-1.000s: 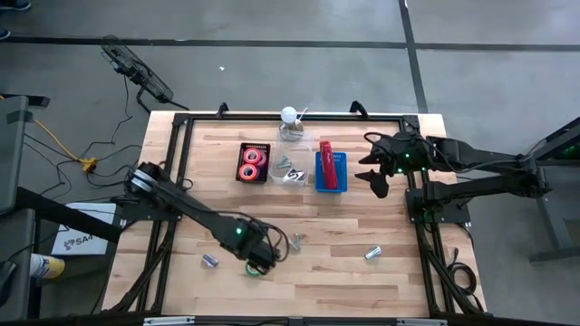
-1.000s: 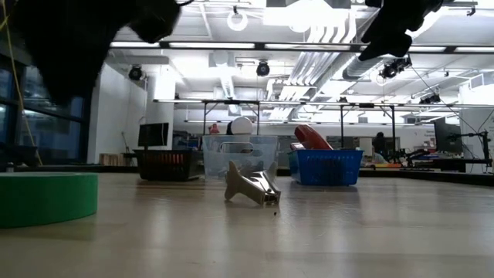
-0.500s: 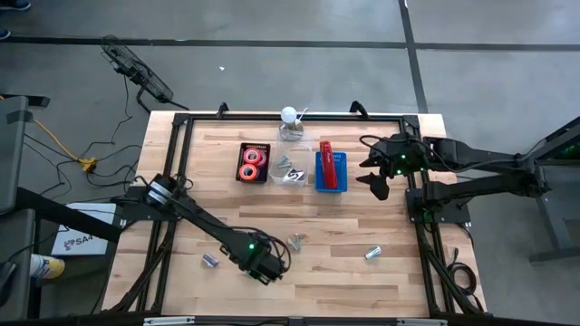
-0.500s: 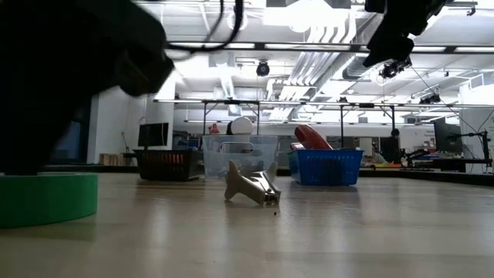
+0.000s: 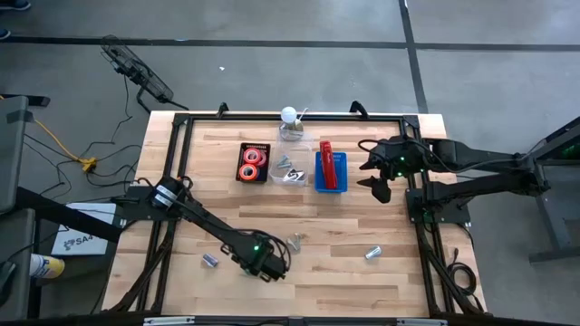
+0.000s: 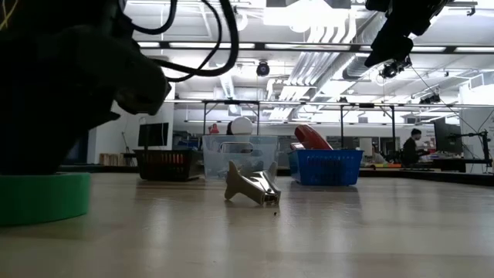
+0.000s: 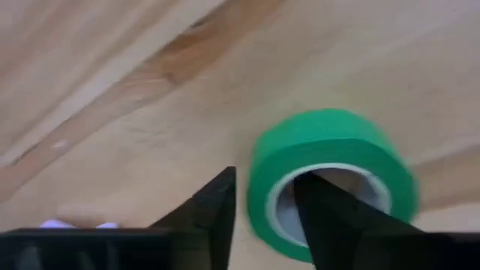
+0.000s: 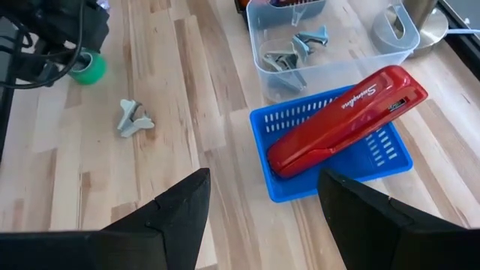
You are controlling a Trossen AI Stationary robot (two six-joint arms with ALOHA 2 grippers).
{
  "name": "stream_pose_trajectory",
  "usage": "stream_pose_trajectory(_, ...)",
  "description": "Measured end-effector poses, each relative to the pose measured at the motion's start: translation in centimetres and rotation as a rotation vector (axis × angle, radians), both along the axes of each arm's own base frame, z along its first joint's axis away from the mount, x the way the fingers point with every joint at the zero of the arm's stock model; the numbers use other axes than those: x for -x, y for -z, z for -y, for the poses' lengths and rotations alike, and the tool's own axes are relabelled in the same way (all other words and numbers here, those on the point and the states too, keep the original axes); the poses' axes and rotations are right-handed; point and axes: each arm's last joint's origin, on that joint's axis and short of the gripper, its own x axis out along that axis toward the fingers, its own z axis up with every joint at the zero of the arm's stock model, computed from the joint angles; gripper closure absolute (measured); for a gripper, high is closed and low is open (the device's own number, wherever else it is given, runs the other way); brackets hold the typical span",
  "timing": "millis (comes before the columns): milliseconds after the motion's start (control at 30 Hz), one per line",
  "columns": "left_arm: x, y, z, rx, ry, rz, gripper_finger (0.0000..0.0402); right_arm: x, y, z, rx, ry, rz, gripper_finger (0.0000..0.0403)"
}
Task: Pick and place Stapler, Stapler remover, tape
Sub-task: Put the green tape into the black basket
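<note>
A green tape roll (image 7: pixel 330 150) lies flat on the table near the front edge, left of centre (image 6: pixel 38 197). My left gripper (image 5: pixel 263 264) points down onto it, part open and closing astride its wall. A grey staple remover (image 5: pixel 294 241) lies just to the roll's right (image 8: pixel 133 118). The red stapler (image 8: pixel 345 120) rests tilted in the blue tray (image 8: pixel 337 178) at the far middle. Two red-orange tape rolls sit in a black tray (image 5: pixel 253 163). My right gripper (image 8: pixel 262 202) hangs open in the air right of the blue tray (image 5: pixel 372 177). My left gripper comes from above with one finger (image 7: pixel 322 217) inside the roll's pale core and the other (image 7: pixel 214 217) outside the green wall. The near part of the wall (image 7: pixel 259 199) stands between them. The roll lies flat on the table.
A clear bin (image 8: pixel 292 52) with several grey staple removers stands between the black tray and the blue tray. Two small loose items lie near the front, one at the left (image 5: pixel 210 260) and one at the right (image 5: pixel 372 253). A white-topped container (image 5: pixel 289 122) stands at the far edge.
My left gripper has come down toward the table's near edge onto the green roll, which it now covers in the high view. In the low view the roll has slid a little sideways on the table.
</note>
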Motion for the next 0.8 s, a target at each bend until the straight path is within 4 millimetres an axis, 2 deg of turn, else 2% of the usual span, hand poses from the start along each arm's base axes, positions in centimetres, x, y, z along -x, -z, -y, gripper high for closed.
stream_pose_trajectory(200,0.0,0.0,0.0,0.02,-0.008,-0.014,0.0364,0.0,0.0,0.0,0.019,-0.018,-0.002,0.0165)
stream_pose_trajectory(233,0.0,0.0,0.1,0.02,-0.008,-0.013,0.0368,0.0,0.0,0.0,0.022,-0.021,-0.002,0.0165)
stream_pose_trajectory(467,-0.1,-0.6,-0.3,0.024,-0.029,0.011,0.0368,0.0,0.0,0.0,0.03,-0.03,-0.003,0.0165)
stream_pose_trajectory(800,-0.3,-4.7,-2.8,-0.041,-0.13,0.131,0.0368,0.0,0.0,0.0,0.035,-0.035,-0.003,0.0165)
